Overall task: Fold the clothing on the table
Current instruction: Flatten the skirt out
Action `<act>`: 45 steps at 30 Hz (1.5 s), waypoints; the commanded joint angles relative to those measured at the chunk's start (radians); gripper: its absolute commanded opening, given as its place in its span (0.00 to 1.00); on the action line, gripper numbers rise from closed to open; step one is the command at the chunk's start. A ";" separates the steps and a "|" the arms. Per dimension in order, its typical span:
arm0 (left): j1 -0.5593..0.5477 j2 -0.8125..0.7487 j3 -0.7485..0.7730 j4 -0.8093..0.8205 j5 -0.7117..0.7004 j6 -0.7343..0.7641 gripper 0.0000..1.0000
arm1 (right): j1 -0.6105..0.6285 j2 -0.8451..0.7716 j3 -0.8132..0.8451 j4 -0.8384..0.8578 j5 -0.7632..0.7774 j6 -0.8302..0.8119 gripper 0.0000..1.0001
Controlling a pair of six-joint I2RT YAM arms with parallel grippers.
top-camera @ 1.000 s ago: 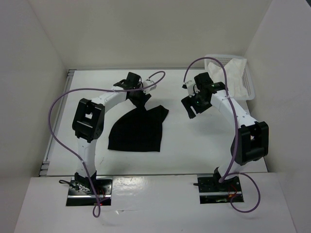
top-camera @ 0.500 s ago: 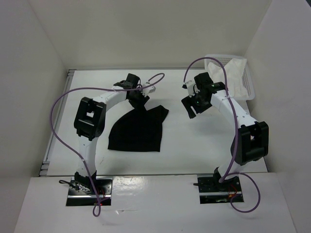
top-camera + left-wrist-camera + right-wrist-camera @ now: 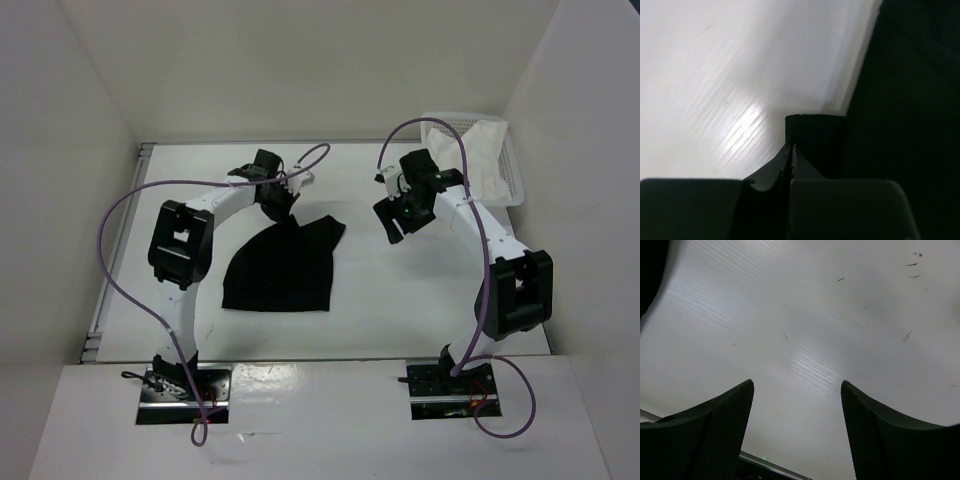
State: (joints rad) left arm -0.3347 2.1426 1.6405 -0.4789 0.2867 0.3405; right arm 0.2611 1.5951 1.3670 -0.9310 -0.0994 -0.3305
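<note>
While left gripper (image 3: 791, 147) is pinched together at 12 o'clock tip of plain black fabric garment (image 3: 280, 268) | right gripper (image 3: 796, 385) hangs spread apart over flat white table (image 3: 805, 315), 3 o'clock side

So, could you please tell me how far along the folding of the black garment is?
Done: the clothing lies mostly flat on the table, no fold clearly finished. In hand: the left end effector is shut on its far edge; the right end effector hangs open over bare table. Left: carrying that edge over and releasing.
</note>
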 commanded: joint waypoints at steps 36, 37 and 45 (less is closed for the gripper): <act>0.411 -0.414 -0.177 0.065 -0.040 -0.207 0.07 | -0.005 0.091 0.112 0.006 -0.158 -0.007 0.74; 0.434 -0.396 -0.157 0.075 -0.049 -0.228 0.08 | -0.005 0.091 0.112 0.006 -0.158 -0.007 0.74; 0.482 -0.208 -0.055 0.146 -0.179 -0.326 0.54 | 0.024 0.112 0.121 -0.003 -0.135 -0.007 0.72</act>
State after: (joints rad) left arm 0.1291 1.8889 1.5246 -0.3840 0.1921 0.0822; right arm 0.2668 1.6966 1.4330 -0.9310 -0.2401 -0.3309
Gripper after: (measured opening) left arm 0.481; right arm 0.728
